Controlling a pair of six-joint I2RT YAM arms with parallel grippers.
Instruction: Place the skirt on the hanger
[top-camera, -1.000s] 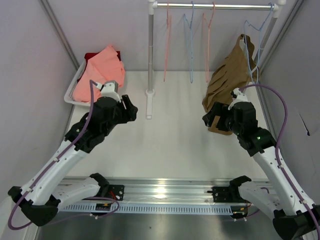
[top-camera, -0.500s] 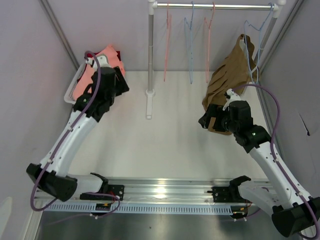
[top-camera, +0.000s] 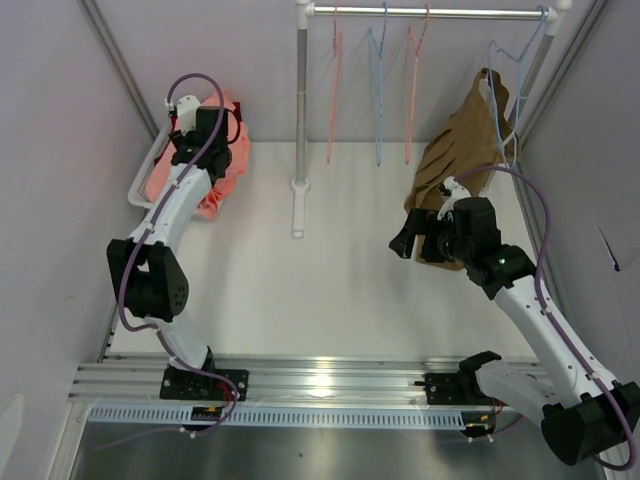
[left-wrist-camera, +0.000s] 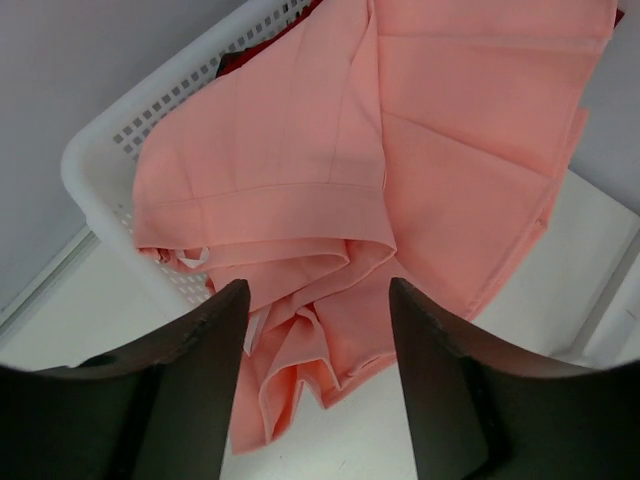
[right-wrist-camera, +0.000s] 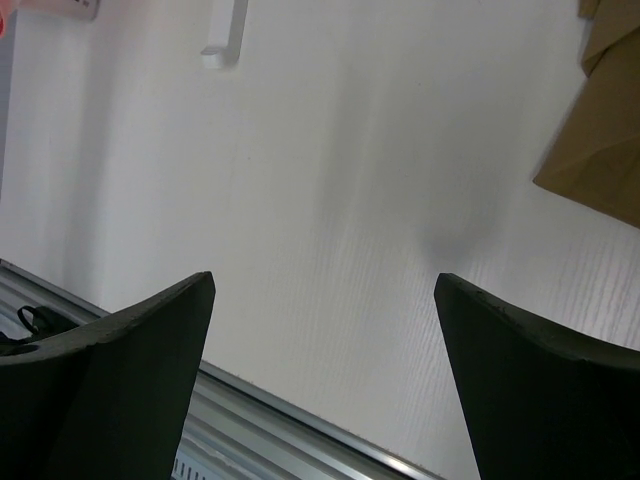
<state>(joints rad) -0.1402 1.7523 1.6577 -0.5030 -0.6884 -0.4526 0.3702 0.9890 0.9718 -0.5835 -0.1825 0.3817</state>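
Left wrist view: the left gripper (left-wrist-camera: 318, 300) is partly open above the skirt (left-wrist-camera: 440, 150), its 2 dark fingers framing the bunched hem. It pinches nothing, and whether the fingertips touch the cloth cannot be told. The skirt is salmon-pink with pressed pleats. It lies crumpled, half in the white basket (left-wrist-camera: 150, 120) and half spilling over the rim onto the worktop (top-camera: 340, 290). A dark red cloth (left-wrist-camera: 240, 62) peeks out beneath it.

From the top external camera, basket and skirt sit well left of the rack post (top-camera: 301, 100), against the back wall. Right of the post, on the rail, hangs 1 salmon-pink hanger (top-camera: 333, 100), bare and close to the post. A second pink hanger (top-camera: 411, 100) hangs further right, past a light-blue one. A brown garment (top-camera: 460, 150) hangs far right of the post.

The right gripper (right-wrist-camera: 325, 278) is fully spread and empty, over bare worktop right of the post, beside the brown garment's lower edge.
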